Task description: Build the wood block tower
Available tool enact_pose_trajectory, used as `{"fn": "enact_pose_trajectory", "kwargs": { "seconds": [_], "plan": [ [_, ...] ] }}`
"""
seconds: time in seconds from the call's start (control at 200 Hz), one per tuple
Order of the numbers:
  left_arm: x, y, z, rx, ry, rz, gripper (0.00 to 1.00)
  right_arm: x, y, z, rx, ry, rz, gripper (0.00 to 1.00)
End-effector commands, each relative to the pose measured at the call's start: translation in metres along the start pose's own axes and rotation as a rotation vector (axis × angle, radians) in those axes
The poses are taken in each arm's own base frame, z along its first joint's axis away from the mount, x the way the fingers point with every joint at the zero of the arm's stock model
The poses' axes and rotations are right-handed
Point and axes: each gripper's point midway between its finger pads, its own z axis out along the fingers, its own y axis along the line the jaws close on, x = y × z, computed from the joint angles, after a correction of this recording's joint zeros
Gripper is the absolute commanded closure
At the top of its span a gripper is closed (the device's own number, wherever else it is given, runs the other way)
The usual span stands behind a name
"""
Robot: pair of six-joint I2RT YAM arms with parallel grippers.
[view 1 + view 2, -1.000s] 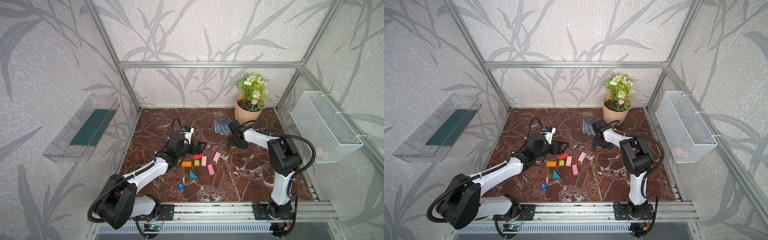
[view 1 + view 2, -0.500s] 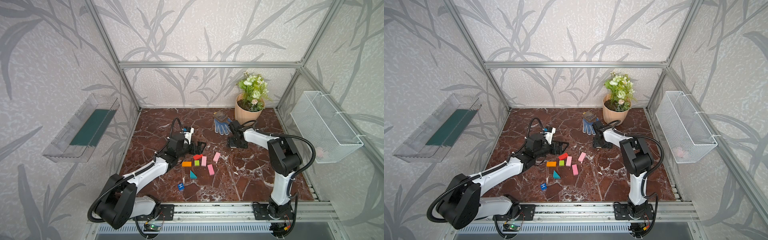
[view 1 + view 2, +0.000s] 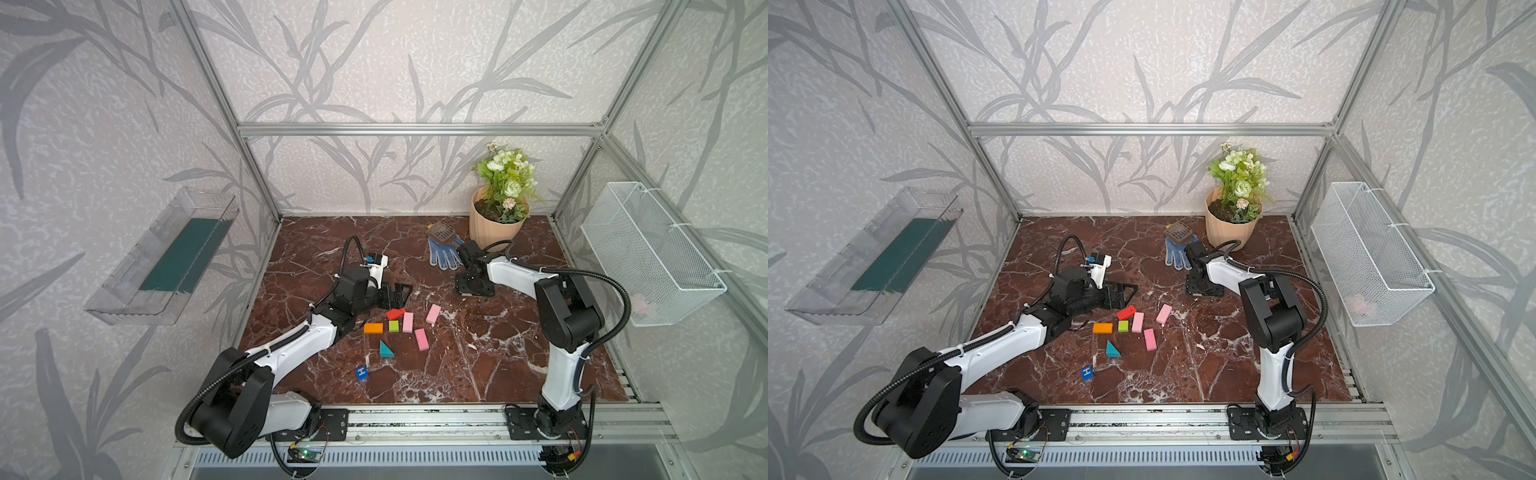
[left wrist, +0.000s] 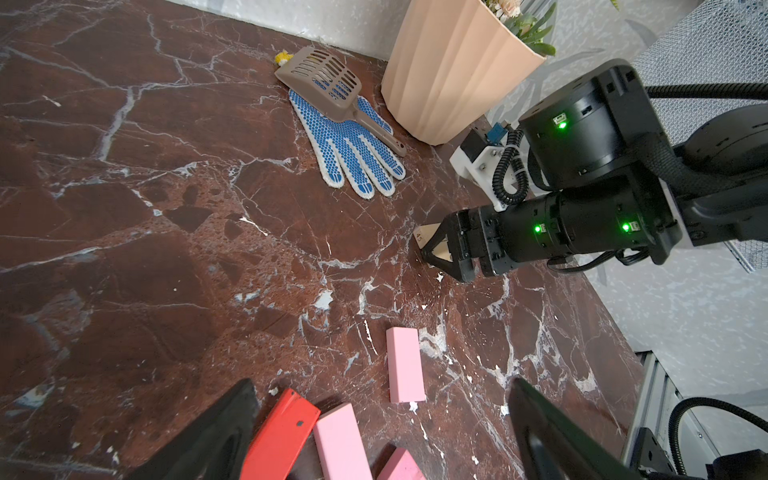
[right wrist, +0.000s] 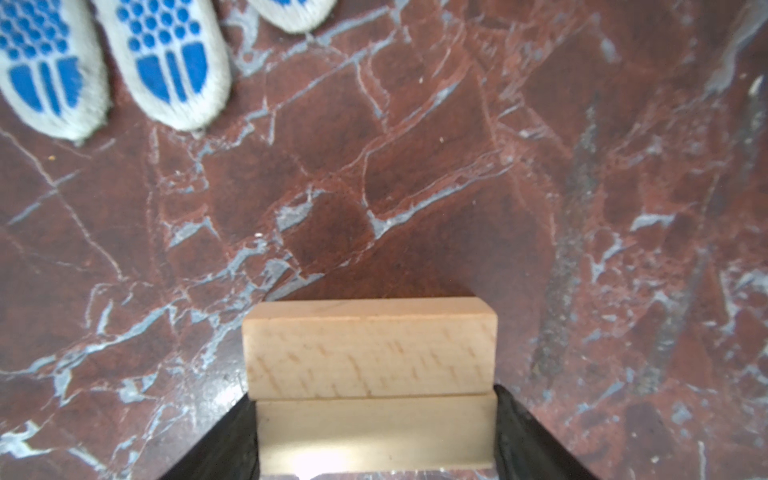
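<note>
My right gripper (image 3: 473, 289) (image 5: 374, 399) points down at the table near the glove. It is shut on two tan bars (image 5: 370, 349) lying side by side, with a finger against each end. The tan bars (image 4: 428, 237) show beneath it in the left wrist view. My left gripper (image 3: 401, 291) (image 4: 380, 384) is open and well above the table, near the loose blocks. Those are a red block (image 3: 395, 313), three pink blocks (image 3: 408, 322), an orange block (image 3: 373, 328), a lime cube (image 3: 393, 326), a teal wedge (image 3: 385, 350) and a blue "H" cube (image 3: 362, 372). No tower is in view.
A peach flowerpot (image 3: 494, 226) stands at the back right. A dotted glove (image 3: 444, 253) and a brown scoop (image 3: 440, 232) lie beside it. A white wire basket (image 3: 648, 253) hangs on the right wall, a clear tray (image 3: 166, 257) on the left.
The right gripper's jaws have drawn in slightly on the tan bars. Neither arm has visibly shifted, and the loose blocks lie as before.
</note>
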Motion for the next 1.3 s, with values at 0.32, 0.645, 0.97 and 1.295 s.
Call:
{"fn": "enact_pose_trajectory", "kwargs": {
  "seconds": [0.32, 0.645, 0.97, 1.295],
  "plan": [
    [-0.005, -0.006, 0.003, 0.017, -0.003, 0.016, 0.04, 0.007, 0.001, 0.007, -0.002, 0.043, -0.019, 0.2],
    [-0.005, -0.006, 0.003, 0.016, -0.003, 0.017, 0.04, 0.007, 0.003, 0.008, -0.006, 0.043, -0.022, 0.2],
    [-0.005, -0.005, 0.003, 0.016, -0.001, 0.016, 0.04, 0.007, 0.004, 0.008, -0.009, 0.045, -0.028, 0.2],
    [-0.005, -0.005, 0.004, 0.015, 0.002, 0.015, 0.04, 0.007, 0.007, 0.008, -0.012, 0.043, -0.038, 0.19]
  ]
}}
